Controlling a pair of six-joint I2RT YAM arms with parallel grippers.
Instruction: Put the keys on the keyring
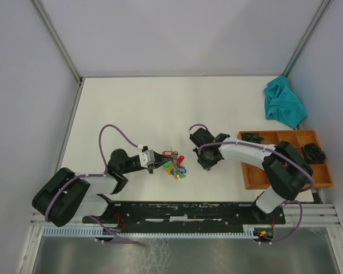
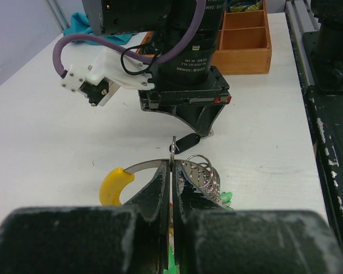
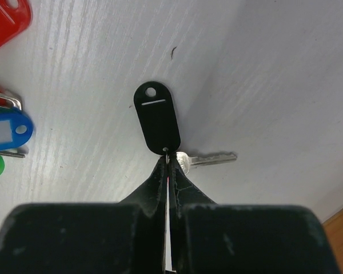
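We see two arms over a white tabletop [image 1: 131, 108]. The left fingers [image 2: 162, 184] are pressed together, pinching the rim of the silvery keyring [image 2: 146, 165] near the tabletop's middle. A yellow tag [image 2: 113, 186] and small wire rings hang on it, and it is lifted. Just beyond, the right fingers [image 3: 158, 174] point down at the black key [image 3: 157, 123]. Their tips are closed on the join between its plastic tag and its metal blade, which lies against the tabletop. A red tag [image 3: 6, 20] and a blue tag [image 3: 8, 130] from the bunch hang nearby. A wooden tray [image 1: 246, 174] and a teal cloth [image 1: 284, 105] sit at the right.
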